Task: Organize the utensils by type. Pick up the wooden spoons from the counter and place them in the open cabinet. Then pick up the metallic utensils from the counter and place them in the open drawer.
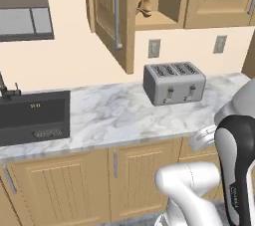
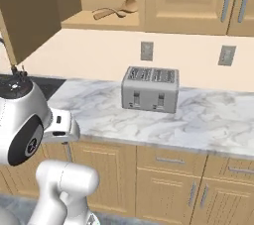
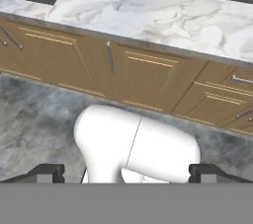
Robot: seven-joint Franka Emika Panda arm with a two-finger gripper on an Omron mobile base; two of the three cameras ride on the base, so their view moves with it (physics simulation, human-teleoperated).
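Wooden spoons (image 2: 116, 11) lie on the open cabinet (image 1: 112, 16) shelf, tan, one oval bowl up against the back wall. Hand (image 3: 126, 173) spread wide, holding nothing, touching nothing, hanging low in front of the ribbed light-wood cabinet fronts. Surface (image 1: 114, 113) is glossy white-grey marble; boxy brushed-metal four-slot toaster (image 1: 174, 82) on it, dark sink (image 1: 34, 115) at left.

We see a marbled counter (image 1: 114, 113) with a silver toaster (image 1: 174, 82) near the wall and a dark sink (image 1: 34, 115) at its left. Above, the open cabinet (image 1: 158, 19) holds a wooden spoon (image 1: 145, 6) behind its open door (image 1: 110, 11).
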